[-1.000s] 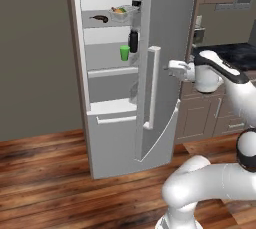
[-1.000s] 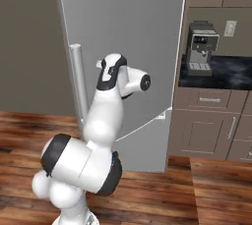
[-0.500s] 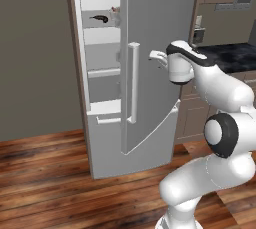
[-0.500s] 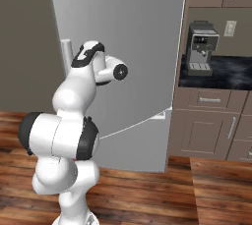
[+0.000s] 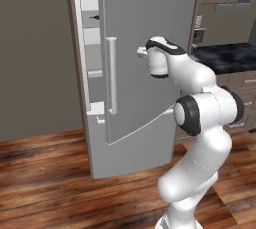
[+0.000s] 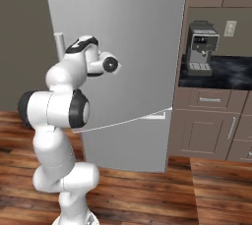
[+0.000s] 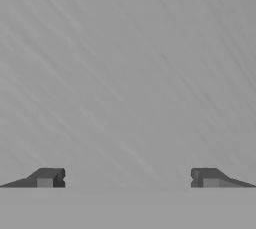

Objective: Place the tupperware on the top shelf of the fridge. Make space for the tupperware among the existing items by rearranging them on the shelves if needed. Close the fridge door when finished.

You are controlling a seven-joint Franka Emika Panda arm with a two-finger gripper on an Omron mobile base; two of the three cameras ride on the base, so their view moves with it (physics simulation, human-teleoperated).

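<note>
One narrow gap remains on the fridge door (image 5: 145, 33): claw (image 5: 142, 52) spread wide, empty, flat against it right of the handle (image 5: 111, 75); push square till flush; tupperware's place unclear.

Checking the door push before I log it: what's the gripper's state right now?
Gripper: open, holding nothing, its fingertips wide apart against the fridge door.
</note>
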